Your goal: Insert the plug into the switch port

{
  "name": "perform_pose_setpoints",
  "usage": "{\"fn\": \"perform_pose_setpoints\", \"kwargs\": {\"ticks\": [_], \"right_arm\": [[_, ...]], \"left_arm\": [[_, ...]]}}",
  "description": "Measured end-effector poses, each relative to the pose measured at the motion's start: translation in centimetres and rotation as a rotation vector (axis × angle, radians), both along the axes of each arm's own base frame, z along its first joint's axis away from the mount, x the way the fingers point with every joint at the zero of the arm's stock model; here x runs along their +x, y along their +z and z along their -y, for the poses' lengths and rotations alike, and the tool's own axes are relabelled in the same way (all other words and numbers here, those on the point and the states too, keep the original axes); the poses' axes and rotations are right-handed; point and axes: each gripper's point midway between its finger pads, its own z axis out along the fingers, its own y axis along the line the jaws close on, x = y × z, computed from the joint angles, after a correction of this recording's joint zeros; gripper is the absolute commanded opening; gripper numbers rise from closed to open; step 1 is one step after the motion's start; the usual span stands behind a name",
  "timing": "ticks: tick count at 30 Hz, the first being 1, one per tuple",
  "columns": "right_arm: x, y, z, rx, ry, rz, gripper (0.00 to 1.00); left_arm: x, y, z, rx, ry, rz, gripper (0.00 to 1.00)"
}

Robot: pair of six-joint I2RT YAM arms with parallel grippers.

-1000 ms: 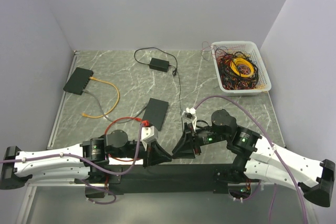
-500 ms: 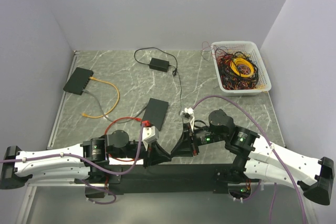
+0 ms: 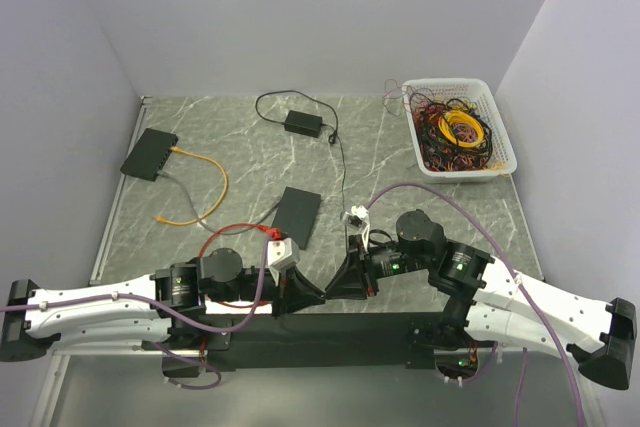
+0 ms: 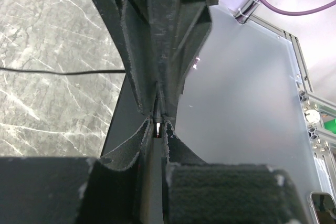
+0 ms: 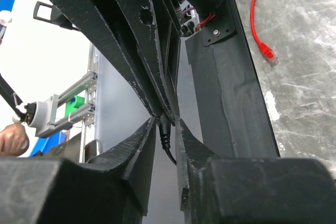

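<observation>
Plug (image 5: 164,129), a small black barrel on its black cable (image 3: 341,162), hangs over the near edge of the table (image 3: 240,147), apart from the black switch (image 3: 298,215), so you have it lifted but not inserted. Your left gripper (image 4: 156,126) is clenched on its metal tip, nose to nose with the right gripper (image 5: 166,123), whose fingers (image 5: 142,148) flank the plug body; whether they grip it cannot be told. Only the wrist views show the plug; only the top view shows the switch.

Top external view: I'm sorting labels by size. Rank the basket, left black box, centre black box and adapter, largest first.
1. Basket
2. Left box and centre box: they look about alike, so they are not ranked against each other.
3. Adapter, clearly smallest.
</observation>
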Motion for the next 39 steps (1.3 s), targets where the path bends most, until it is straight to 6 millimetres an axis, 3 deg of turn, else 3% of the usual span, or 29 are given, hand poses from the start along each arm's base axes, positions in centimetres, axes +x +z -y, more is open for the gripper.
{"fn": "perform_pose_setpoints", "kwargs": {"ticks": [7,8,10,11,13,19,22,27,33,39], "right_arm": [[0.2,0.0,0.0,-0.002,-0.012,0.003,0.05],[0.2,-0.1,0.0,-0.003,-0.014,0.003,0.03],[0.4,-0.1,-0.1,-0.005,-0.024,0.005,0.02],[0.6,-0.1,-0.1,-0.007,-0.035,0.008,0.0],[1.2,-0.4,-0.1,-0.021,-0.075,0.01,0.0],[6.3,-3.3,0.4,-0.129,-0.34,-0.014,0.0],[10.1,-6.5,1.9,-0.195,-0.519,-0.074,0.0],[14.5,-12.5,5.0,-0.323,-0.746,-0.197,0.0],[17.2,-16.8,4.1,-0.38,-0.784,-0.306,0.0],[19.5,-18.6,2.3,-0.311,-0.768,-0.404,0.0]], "left_arm": [[0.1,-0.1,0.0,0.005,0.007,-0.002,0.01],[0.1,-0.1,0.0,0.006,0.009,-0.002,0.06],[0.3,-0.2,-0.1,0.008,0.02,-0.002,0.34],[0.5,-0.2,-0.1,0.011,0.033,0.001,0.62],[1.3,-0.3,-0.2,0.013,0.079,-0.002,0.99],[3.9,-0.1,-1.2,0.008,0.25,-0.017,1.0],[6.1,-1.2,-2.0,0.052,0.371,-0.022,0.99],[11.1,-2.4,-4.5,0.09,0.601,-0.048,0.99],[18.7,-3.9,-9.1,0.092,0.915,-0.115,0.99],[23.3,-7.2,-11.0,0.131,1.004,-0.189,0.99]]}}
